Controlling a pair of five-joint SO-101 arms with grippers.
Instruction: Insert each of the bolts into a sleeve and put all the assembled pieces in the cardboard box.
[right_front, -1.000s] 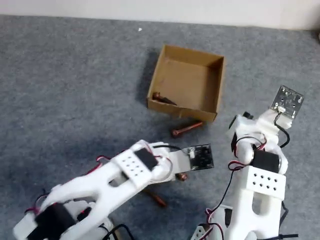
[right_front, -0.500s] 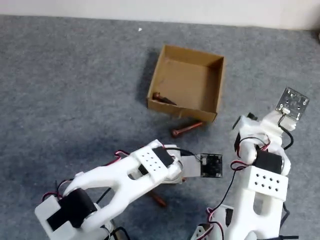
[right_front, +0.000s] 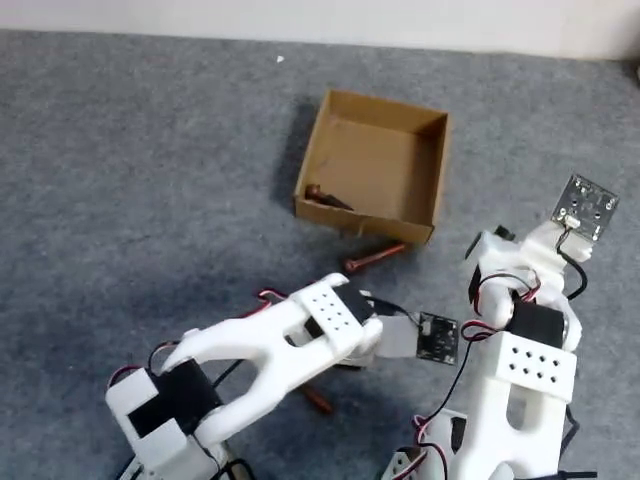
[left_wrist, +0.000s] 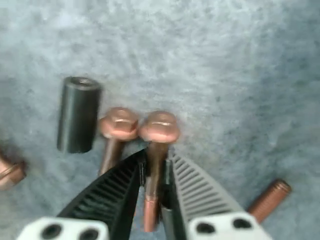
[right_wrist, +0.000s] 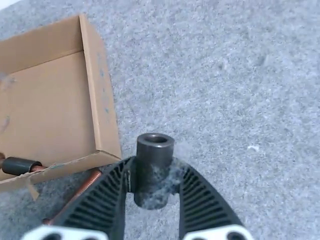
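left gripper (left_wrist: 156, 156) pinches bolt (left_wrist: 159, 127) mid-shank, head beyond tips | right gripper (right_wrist: 155, 169) clamps sleeve (right_wrist: 155, 145) mid-body | both likely stiff, slippery

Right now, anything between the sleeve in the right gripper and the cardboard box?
Nothing visible. The sleeve, clamped in the right gripper, is just outside a corner of the cardboard box; a loose bolt lies flat along its outer wall.

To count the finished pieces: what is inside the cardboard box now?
One assembled piece, a bolt in a dark sleeve, lies inside the cardboard box, beside its near wall at a corner. No other piece shows on its floor. That wall may hide a thin strip.
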